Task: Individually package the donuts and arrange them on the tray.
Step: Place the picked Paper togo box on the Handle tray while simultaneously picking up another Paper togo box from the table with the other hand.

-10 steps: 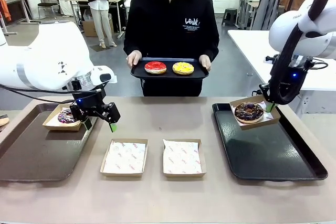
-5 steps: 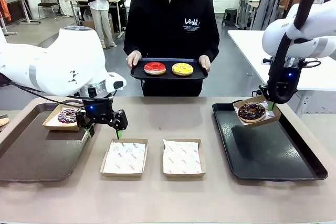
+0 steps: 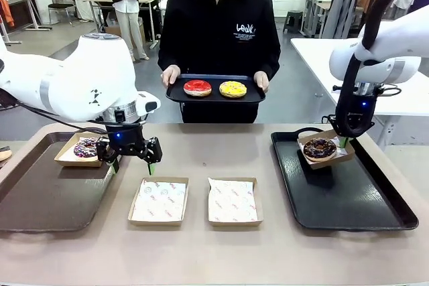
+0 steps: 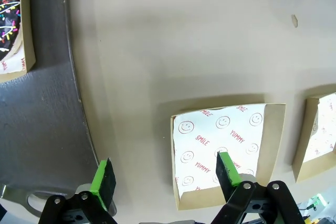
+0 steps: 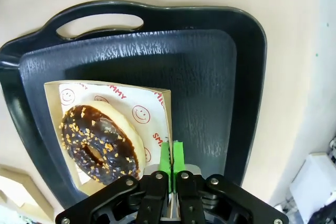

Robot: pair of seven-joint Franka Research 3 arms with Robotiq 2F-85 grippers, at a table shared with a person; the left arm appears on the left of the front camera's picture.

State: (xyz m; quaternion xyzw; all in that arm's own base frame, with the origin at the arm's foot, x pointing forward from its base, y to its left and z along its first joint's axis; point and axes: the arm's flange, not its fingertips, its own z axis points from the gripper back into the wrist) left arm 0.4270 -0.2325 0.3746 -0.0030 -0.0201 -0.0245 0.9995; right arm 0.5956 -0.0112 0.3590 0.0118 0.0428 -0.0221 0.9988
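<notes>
The right claw (image 3: 343, 140) (image 5: 170, 153) was pinched together on the thin side wall of a brown cardboard box (image 3: 328, 161) (image 5: 107, 85). The box carried the chocolate donut (image 3: 320, 147) (image 5: 100, 148), a glossy dark ring flecked with pale gold crumbs on white paper printed with red smileys. It sat tilted at the far end of the textured black tray (image 3: 348, 199) (image 5: 210, 77); whether it touched the tray could not be told.

The left claw (image 3: 133, 165) (image 4: 165, 174) hung with its green pads wide apart and nothing between them, above the far edge of an empty box (image 3: 159, 200) (image 4: 275, 129) with the same paper lining. A second empty box (image 3: 232, 200) (image 4: 304, 145) lay just beside it on the matte beige table (image 3: 201, 252) (image 4: 184, 40).

The dark purple donut (image 3: 86, 147) (image 4: 6, 9), streaked with white and bright sprinkles, lay boxed on the far part of the left tray (image 3: 40, 199) (image 4: 47, 119).

Across the table a person (image 3: 219, 25) held a small black tray (image 3: 214, 97) bearing the red-glazed donut (image 3: 198, 87) and the yellow-glazed donut (image 3: 232, 88), side by side and unboxed.
</notes>
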